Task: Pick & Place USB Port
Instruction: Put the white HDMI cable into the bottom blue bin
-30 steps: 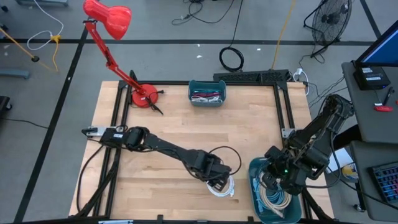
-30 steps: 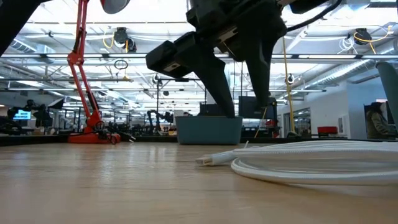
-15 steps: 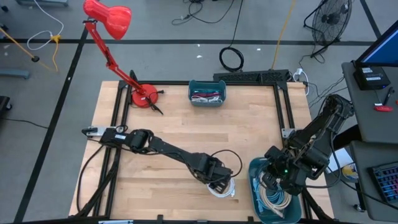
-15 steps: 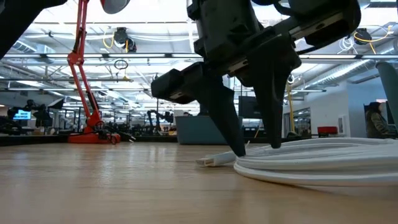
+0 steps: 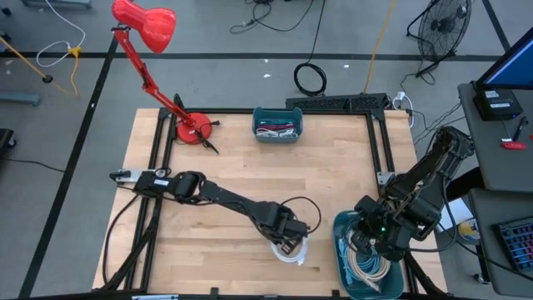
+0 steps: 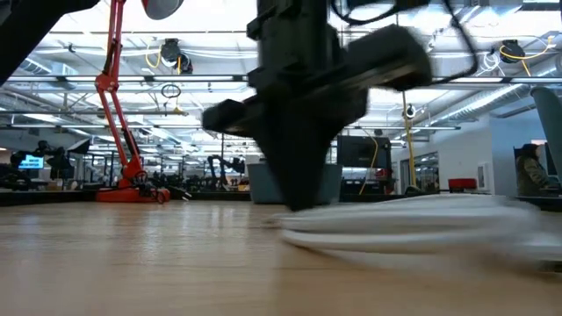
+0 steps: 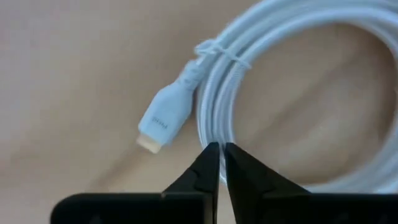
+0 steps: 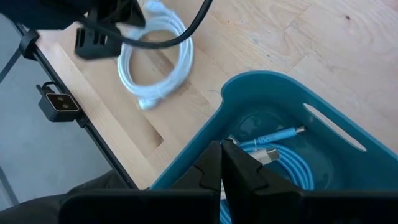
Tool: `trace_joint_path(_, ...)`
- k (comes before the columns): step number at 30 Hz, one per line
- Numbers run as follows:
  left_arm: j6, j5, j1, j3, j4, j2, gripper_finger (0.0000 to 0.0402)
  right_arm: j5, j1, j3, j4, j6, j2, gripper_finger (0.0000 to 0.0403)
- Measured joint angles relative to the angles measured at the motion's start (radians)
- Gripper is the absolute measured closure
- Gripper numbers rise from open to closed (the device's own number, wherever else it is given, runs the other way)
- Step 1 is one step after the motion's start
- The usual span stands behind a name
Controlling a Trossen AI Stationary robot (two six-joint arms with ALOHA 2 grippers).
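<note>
Wooden worktop [image 5: 333, 179], lower centre: left claw [image 7: 219, 149] clenched, fingertips meeting just beside white coiled USB cable [image 5: 290, 251], no grip visible; half a second back it was wider. Plug lettering unreadable. Right claw [image 8: 222, 149] clenched over teal bin [image 5: 343, 229], lower right.

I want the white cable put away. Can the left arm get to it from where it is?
Probably yes. The left gripper is right at the white cable on the table, nothing between them. Its fingers look nearly shut at the coil's edge.
</note>
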Motion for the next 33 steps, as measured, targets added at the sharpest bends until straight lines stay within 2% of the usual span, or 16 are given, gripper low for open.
trace_joint_path(2,0.020,-0.012,0.008,-0.001,-0.056,0.000,0.0374,0.000,0.000,0.000,0.000,0.001,0.000,0.0403)
trace_joint_path(7,0.039,-0.013,0.019,-0.004,-0.054,-0.008,0.0352,0.000,0.000,0.000,0.002,0.003,0.000,0.0403)
trace_joint_path(15,0.053,-0.064,0.003,-0.006,-0.078,-0.065,0.0263,0.001,0.000,0.000,0.011,0.003,0.000,0.0403)
trace_joint_path(20,0.054,-0.056,-0.001,-0.006,-0.082,-0.066,0.0222,0.002,-0.011,0.000,0.012,-0.005,0.000,0.0403)
trace_joint_path(33,0.042,-0.051,-0.008,-0.005,-0.036,-0.028,0.0215,0.001,-0.020,0.000,0.027,-0.034,0.000,0.0403)
